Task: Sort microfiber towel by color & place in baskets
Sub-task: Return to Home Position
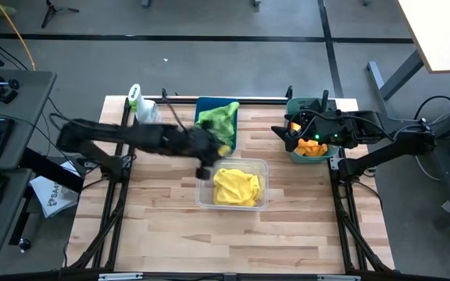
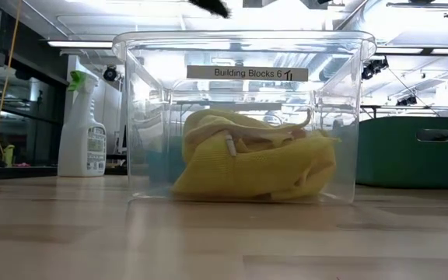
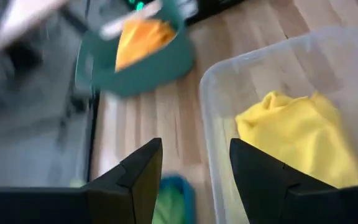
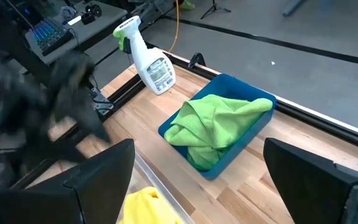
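Note:
A yellow towel (image 1: 237, 186) lies bunched in the clear bin (image 1: 266, 164) at the table's middle. The dark blue bin (image 1: 201, 103) behind it holds a green towel (image 1: 219, 117). An orange towel (image 1: 312, 147) sits in the teal bin (image 1: 297, 154) on the right. My left gripper (image 1: 204, 170) hangs over the clear bin's far left corner, open and empty (image 3: 196, 168). My right gripper (image 1: 286, 134) hovers at the teal bin's left rim, open wide and empty (image 4: 197, 168). In the low view the yellow towel (image 2: 255, 159) rests on the bin's floor.
A white spray bottle (image 1: 141, 105) with a green top stands at the table's far left, beside the blue bin. The table's near half is bare wood. A desk with a keyboard and mouse stands off the table's left side.

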You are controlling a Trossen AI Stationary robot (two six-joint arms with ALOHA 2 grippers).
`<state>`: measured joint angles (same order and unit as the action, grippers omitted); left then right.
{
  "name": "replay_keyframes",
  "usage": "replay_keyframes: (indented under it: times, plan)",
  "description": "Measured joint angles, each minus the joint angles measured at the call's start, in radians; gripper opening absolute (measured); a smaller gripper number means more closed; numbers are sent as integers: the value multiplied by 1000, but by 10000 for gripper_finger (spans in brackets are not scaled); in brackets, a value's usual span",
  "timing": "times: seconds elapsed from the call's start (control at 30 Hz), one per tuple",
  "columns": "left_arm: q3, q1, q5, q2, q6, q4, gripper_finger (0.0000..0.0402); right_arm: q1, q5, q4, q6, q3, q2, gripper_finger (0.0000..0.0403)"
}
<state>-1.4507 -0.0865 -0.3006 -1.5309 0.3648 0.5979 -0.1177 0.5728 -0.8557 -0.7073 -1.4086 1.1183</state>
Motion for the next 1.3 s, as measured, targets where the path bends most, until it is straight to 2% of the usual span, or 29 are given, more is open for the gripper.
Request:
replay_keyframes:
  times: [0.1,0.2,0.4,0.57,0.67,0.83,0.87,1.0,1.1,1.3]
  plan:
    - [55,56,28,130,-202,88,174,0,1,-1,0,0,1,353]
    - [186,94,24,289,-311,51,174,0,15,-1,7,0,7,353]
    - [559,100,26,648,-535,-293,174,0,29,-22,8,0,27,353]
    - [850,60,5,857,-705,-621,159,0,25,-24,6,0,55,353]
    - [982,30,-23,909,-749,-803,121,0,25,-23,3,0,72,353]
    - [1145,-29,-32,930,-792,-1034,21,2,13,-22,-30,0,82,353]
    - [1173,-37,-38,930,-792,-1077,11,2,-2,-22,-36,0,81,353]
    - [1272,-48,-54,949,-797,-1194,10,2,-77,-19,-36,0,80,353]
    - [1328,-47,-56,980,-813,-1209,2,2,-114,-19,-36,0,79,346]
    - [1422,-47,-60,1066,-827,-1234,1,-2,-182,-37,-60,0,79,299]
